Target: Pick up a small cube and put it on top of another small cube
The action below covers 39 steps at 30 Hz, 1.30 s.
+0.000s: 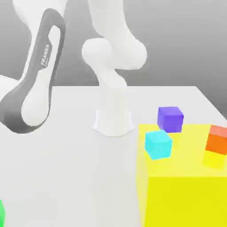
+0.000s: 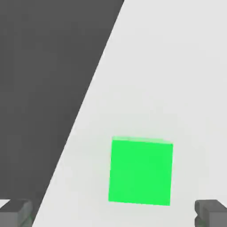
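Observation:
The small bright green cube (image 2: 141, 171) lies flat on the white table, close to the table's edge. In the exterior view a sliver of the green cube (image 1: 1, 212) shows at the lower left corner. My gripper (image 2: 113, 215) hovers above it, open, with its dark fingertips (image 2: 212, 213) spread wider than the cube and nothing between them. The small orange cube (image 1: 217, 141) with a lighter top face rests on the big yellow block (image 1: 186, 195) at the exterior view's right, far from the green cube.
A cyan cube (image 1: 158, 144) and a purple cube (image 1: 170, 119) also sit on the yellow block. The arm's white base (image 1: 113, 119) stands mid-table, and a grey-white link (image 1: 33, 80) leans over the exterior view's left. Dark floor (image 2: 40, 88) lies beyond the table edge.

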Available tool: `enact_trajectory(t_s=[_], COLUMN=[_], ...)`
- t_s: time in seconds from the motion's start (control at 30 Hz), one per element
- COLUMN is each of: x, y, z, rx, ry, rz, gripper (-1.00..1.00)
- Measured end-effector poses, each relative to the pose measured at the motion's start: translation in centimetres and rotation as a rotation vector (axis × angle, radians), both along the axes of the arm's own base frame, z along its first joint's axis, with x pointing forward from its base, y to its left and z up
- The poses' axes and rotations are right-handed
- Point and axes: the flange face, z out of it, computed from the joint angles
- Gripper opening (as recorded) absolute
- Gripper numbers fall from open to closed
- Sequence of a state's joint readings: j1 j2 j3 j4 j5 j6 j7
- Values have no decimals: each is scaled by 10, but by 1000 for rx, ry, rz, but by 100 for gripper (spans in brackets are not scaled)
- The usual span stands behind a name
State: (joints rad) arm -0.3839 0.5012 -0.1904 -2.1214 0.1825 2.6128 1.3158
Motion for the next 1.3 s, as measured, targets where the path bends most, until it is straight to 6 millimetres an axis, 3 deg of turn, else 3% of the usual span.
enact_trajectory(t_s=[0.07,0.1,0.3,0.37,0.47,0.63,0.73,0.83,0.93,1.03,1.1,1.17,1.2,1.3], x=[-1,-2,-2,-2,0,54,67,66,48,0,-34,-48,-50,-50], y=[-1,-1,-1,-2,2,123,197,273,383,497,550,565,567,567], z=[-32,-41,-46,-30,12,78,112,146,182,223,236,217,211,211], rx=[1,2,1,2,4,47,61,69,69,51,23,8,6,6], ry=[4,4,3,4,2,-24,-34,-38,-35,-22,-7,1,2,2], rz=[-6,-7,-8,-8,3,349,555,766,1056,1393,1592,1666,1677,1677], gripper=[0,-100,-100,-100,-100,-100,-100,-100,-100,-100,-100,-100,100,100])
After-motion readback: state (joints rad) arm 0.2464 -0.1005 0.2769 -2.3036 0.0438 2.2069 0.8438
